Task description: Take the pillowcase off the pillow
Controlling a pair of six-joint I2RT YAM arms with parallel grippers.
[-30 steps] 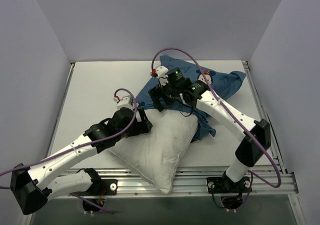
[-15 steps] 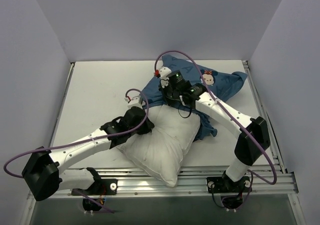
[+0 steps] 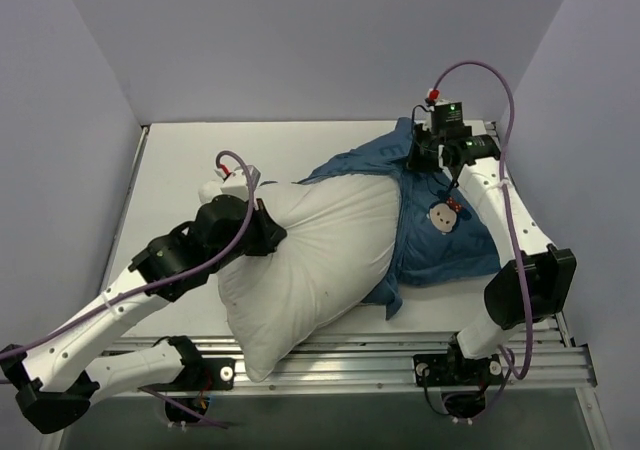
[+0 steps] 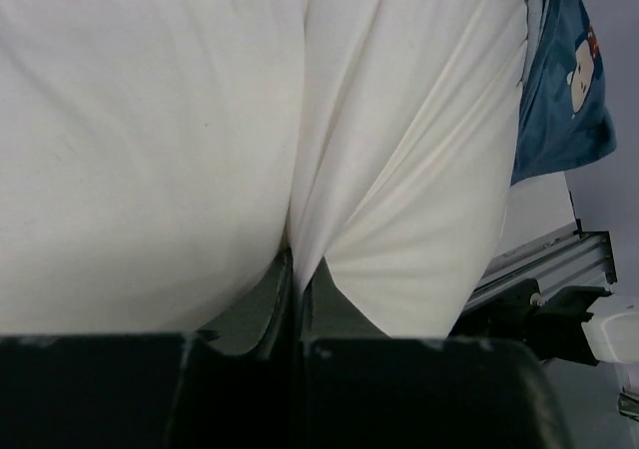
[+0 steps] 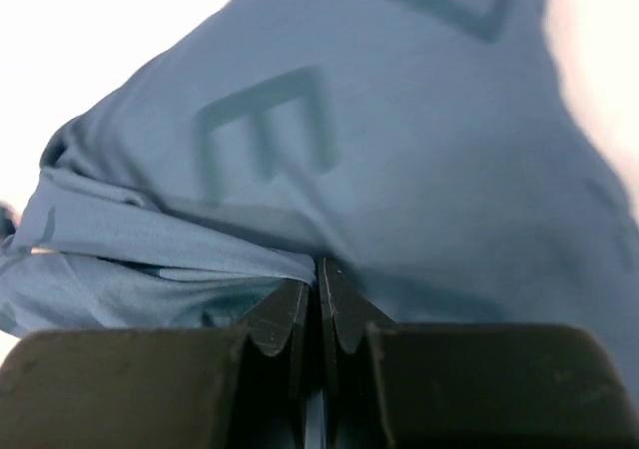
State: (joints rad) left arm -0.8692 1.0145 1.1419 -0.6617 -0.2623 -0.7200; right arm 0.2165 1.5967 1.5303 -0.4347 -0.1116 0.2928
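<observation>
The white pillow [image 3: 320,260] lies slantwise across the table, its near end over the front rail. My left gripper [image 3: 272,232] is at its left edge, shut on a pinched fold of the pillow [image 4: 150,140]; the left gripper [image 4: 298,279] clamps that white ridge between its jaws. The dark-blue pillowcase [image 3: 440,250] still wraps the pillow's far right end and spreads to the right. My right gripper [image 3: 428,158] is at the far right corner, shut on a bunched edge of the pillowcase [image 5: 399,120]; the right gripper [image 5: 319,274] has blue cloth between its tips. A strip of pillowcase [image 4: 564,100] shows past the pillow.
The white table [image 3: 180,170] is walled on the left, back and right. A metal rail [image 3: 400,355] runs along the near edge, by both arm bases. Purple cables loop over each wrist.
Both grippers have shut on cloth. The right arm pulled the pillowcase to the far right corner, the left lifted its pinch of the pillow, and much more white pillow shows.
</observation>
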